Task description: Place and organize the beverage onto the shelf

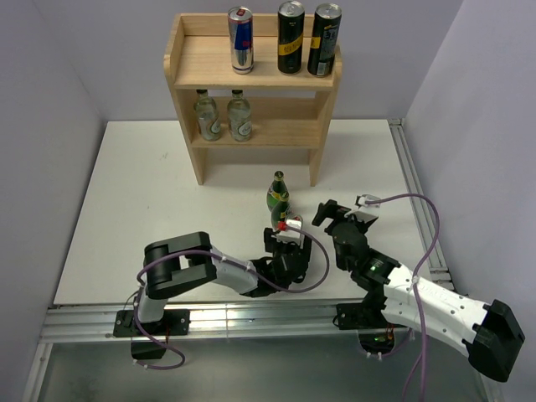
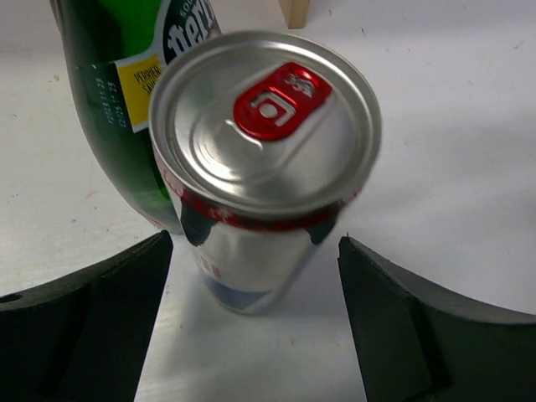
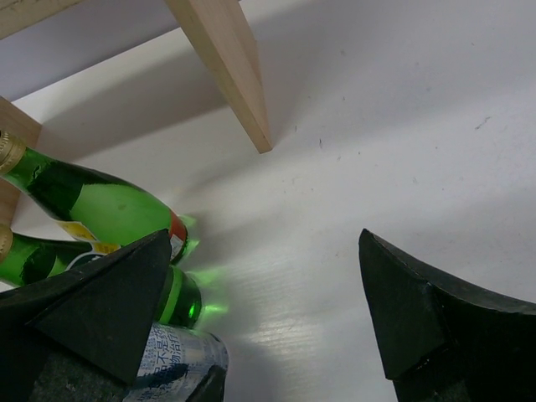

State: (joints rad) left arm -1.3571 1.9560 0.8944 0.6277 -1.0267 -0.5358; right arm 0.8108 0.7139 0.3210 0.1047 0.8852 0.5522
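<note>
Both gape: left pincer [image 2: 255, 251] straddles the can [image 2: 264, 126], gaps each side; right pincer [image 3: 268, 251] above table [image 3: 377, 126].

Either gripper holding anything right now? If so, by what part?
Nothing held: left gripper straddles the can, gaps both sides; right gripper open, empty.

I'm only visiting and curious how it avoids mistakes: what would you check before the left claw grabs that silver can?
1. The silver can sits between the left claw fingers: ok.
2. Can upright: ok.
3. Claw gripping can: not ok, gaps on both sides.
4. The green bottle apart from can: cannot tell, they stand very close.
5. Free space on the shelf upper board: ok, one end bare.
6. The right claw open, empty: ok.
</note>
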